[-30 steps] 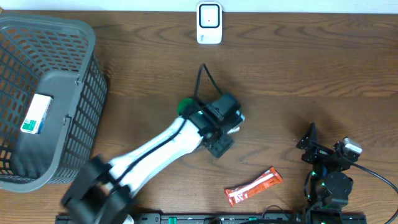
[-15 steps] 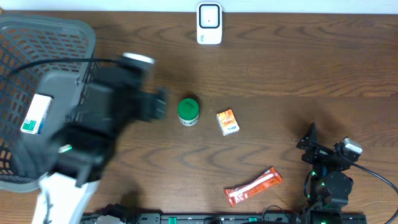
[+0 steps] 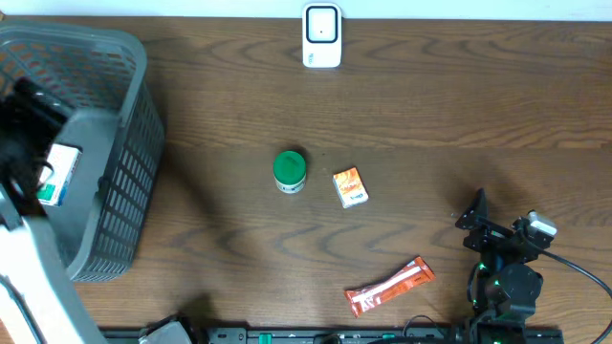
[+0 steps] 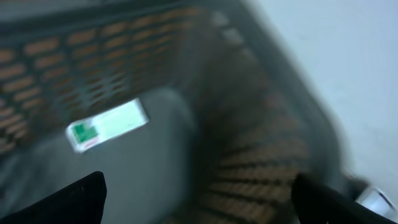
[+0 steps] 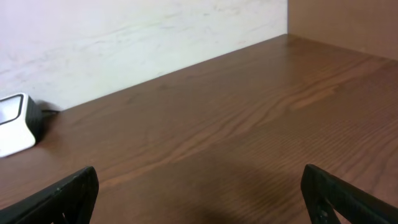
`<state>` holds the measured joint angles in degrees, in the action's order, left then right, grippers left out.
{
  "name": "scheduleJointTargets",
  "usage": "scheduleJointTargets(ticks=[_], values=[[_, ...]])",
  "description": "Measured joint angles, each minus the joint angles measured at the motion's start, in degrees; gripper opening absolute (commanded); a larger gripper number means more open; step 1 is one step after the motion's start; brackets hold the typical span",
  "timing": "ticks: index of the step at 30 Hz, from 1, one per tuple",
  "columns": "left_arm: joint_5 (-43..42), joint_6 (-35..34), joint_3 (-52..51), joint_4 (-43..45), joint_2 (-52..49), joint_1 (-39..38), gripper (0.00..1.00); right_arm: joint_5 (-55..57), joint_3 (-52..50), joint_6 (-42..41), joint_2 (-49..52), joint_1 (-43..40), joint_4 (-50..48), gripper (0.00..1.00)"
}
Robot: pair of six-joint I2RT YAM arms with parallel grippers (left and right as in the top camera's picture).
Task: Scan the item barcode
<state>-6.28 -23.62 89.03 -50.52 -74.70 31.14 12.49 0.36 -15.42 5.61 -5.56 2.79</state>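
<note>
1. One item, a white box [image 3: 55, 175], lies flat in the basket [image 3: 115, 57] at the left end of the bench [image 3: 459, 115]; I judge that one still to be taken out, though nothing here shows whether it was scanned
2. The left jaws hang over the basket, wide apart with nothing between them; the white box lies below on the basket floor, apart from both fingers
3. Three items are on the bench: a green tub [image 3: 289, 170] and an orange box [image 3: 350, 186] just beside it in the middle, and a sachet [image 3: 390, 287] nearer the front edge
4. The scanner [image 3: 321, 35] stands at the back edge, well apart from all three
5. The right jaws sit wide and empty at the front right, looking toward the scanner
6. My reckoning: roughly three quarters done; the white box still needs a pick from the basket, its barcode shown to the scanner, then the bench
</note>
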Motion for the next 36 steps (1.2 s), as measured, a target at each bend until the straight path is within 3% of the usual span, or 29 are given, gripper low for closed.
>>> scheduleJointTargets(ticks=[4,6,8,11,13,14,21,30,36], values=[[0.0,-2.0,-0.1,-1.7,-9.5,3.3,0.91,0.0,0.0,0.0,0.0,0.0,0.0,0.99],[0.0,-2.3,-0.1,-1.3,-13.1,4.0,0.58,0.0,0.0,0.0,0.0,0.0,0.0,0.99],[0.0,-3.0,-0.1,-0.2,-16.3,4.6,0.37,0.0,0.0,0.0,0.0,0.0,0.0,0.99],[0.0,-3.3,-0.1,0.5,-19.9,4.9,0.29,0.0,0.0,0.0,0.0,0.0,0.0,0.99],[0.2,-3.4,-0.1,1.6,-22.5,4.9,0.10,0.0,0.0,0.0,0.0,0.0,0.0,0.99],[0.7,-3.0,-0.1,1.7,-24.0,4.9,0.08,0.0,0.0,0.0,0.0,0.0,0.0,0.99],[11.6,-3.4,-0.1,2.4,-33.3,4.9,0.07,0.0,0.0,0.0,0.0,0.0,0.0,0.99],[25.0,0.1,-0.1,5.6,-38.2,4.7,0.07,0.0,0.0,0.0,0.0,0.0,0.0,0.99],[28.1,0.3,-0.1,7.6,-39.2,4.7,0.08,0.0,0.0,0.0,0.0,0.0,0.0,0.99]])
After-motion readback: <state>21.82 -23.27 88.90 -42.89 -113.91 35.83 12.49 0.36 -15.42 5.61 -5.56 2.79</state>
